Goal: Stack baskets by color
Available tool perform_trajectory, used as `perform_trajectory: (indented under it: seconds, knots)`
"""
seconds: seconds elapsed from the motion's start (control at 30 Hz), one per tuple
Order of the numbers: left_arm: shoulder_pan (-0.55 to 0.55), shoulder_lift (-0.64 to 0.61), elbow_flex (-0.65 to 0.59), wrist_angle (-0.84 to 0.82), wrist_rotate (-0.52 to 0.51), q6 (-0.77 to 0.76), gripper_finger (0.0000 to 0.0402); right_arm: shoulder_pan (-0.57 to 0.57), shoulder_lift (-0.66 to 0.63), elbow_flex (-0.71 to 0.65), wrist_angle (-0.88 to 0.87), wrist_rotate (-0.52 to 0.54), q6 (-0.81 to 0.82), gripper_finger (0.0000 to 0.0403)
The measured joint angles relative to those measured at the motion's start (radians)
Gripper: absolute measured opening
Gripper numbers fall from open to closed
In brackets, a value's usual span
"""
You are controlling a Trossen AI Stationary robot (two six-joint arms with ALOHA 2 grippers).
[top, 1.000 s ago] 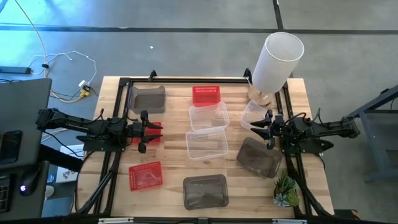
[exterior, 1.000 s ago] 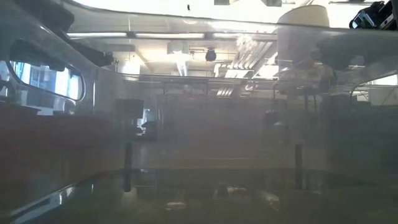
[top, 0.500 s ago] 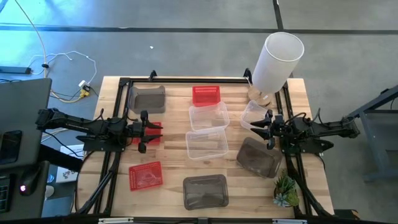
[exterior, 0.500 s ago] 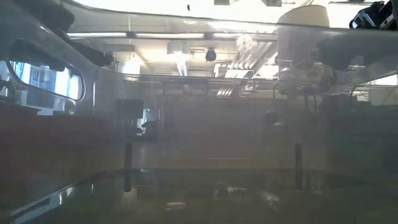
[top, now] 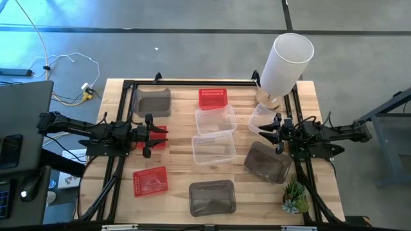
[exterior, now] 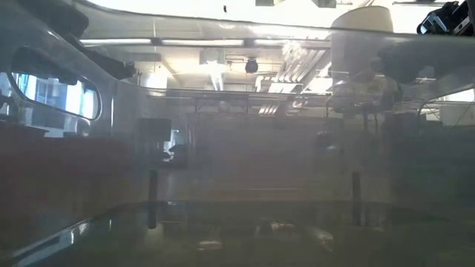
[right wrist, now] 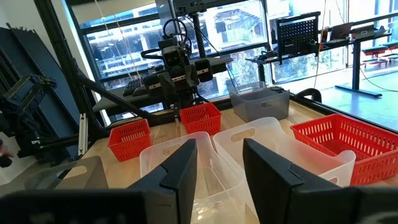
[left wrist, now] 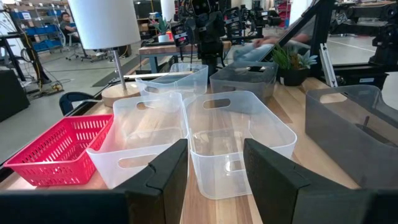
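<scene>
Baskets scattered and unstacked, both arms idle over the table

Left gripper point(top: 149, 135) hovers above a red basket point(top: 158, 136) at the left edge, fingers apart, empty. Right gripper point(top: 275, 133) hangs beside a clear basket point(top: 261, 117), fingers apart, empty. Two clear baskets point(top: 214, 133) lie mid-table; grey baskets point(top: 212, 197) and red baskets point(top: 149, 181) lie around them

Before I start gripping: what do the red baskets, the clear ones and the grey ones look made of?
All look like thin moulded plastic. The red basket has open mesh walls, matte. The clear basket is smooth and glossy; the wooden table shows through it, and it has cut-out handles. The grey basket is smoky and translucent, with solid walls. Stiffness cannot be judged from here.
</scene>
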Motion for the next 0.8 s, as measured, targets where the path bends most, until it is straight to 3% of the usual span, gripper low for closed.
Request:
perform_trajectory:
  seconds: [0.43,0.8]
  knots:
    - [0.0,0.0,0.0,0.019,-0.006,-0.001,0.0145,0.0,0.0,0.0,0.0,0.0,0.0,0.0119]
    - [0.011,0.0,0.02,0.191,-0.015,-0.01,0.0145,0.0,0.0,0.0,0.0,0.0,0.0,0.0119]
